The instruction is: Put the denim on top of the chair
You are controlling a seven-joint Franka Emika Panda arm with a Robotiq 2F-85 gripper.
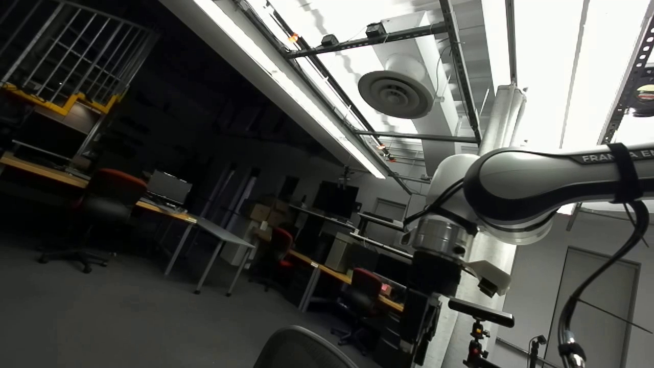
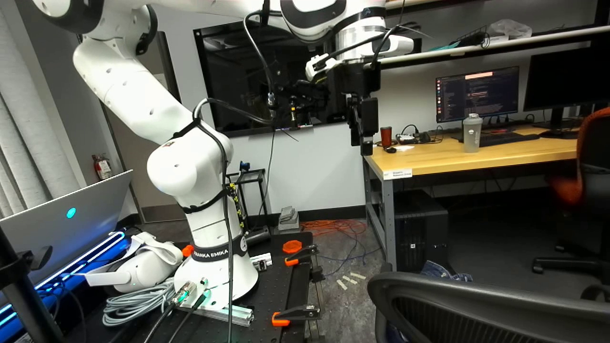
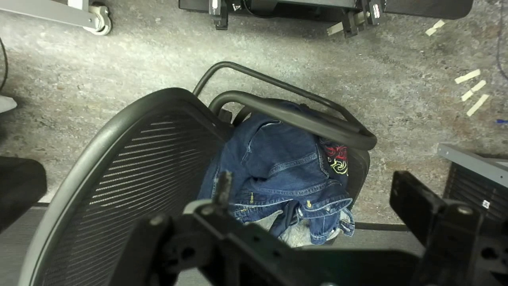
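Note:
A blue denim jacket (image 3: 278,159) lies crumpled on the seat of a dark mesh chair (image 3: 139,171) in the wrist view, with red and yellow embroidery on one part. In an exterior view only a bit of the denim (image 2: 439,270) shows behind the chair's backrest (image 2: 495,305). In an exterior view just the top of the chair (image 1: 301,347) shows. My gripper (image 3: 315,188) is open and empty, its fingers wide apart, high above the chair and denim. The gripper also shows in both exterior views (image 2: 363,126) (image 1: 421,327), pointing down and touching nothing.
The chair's armrest (image 3: 293,115) overhangs part of the denim. The robot's black base table (image 2: 281,295) with orange clamps stands beside the chair. A wooden desk (image 2: 514,152) with a bottle (image 2: 472,133) and monitors stands behind. A black computer tower (image 2: 419,233) is under it.

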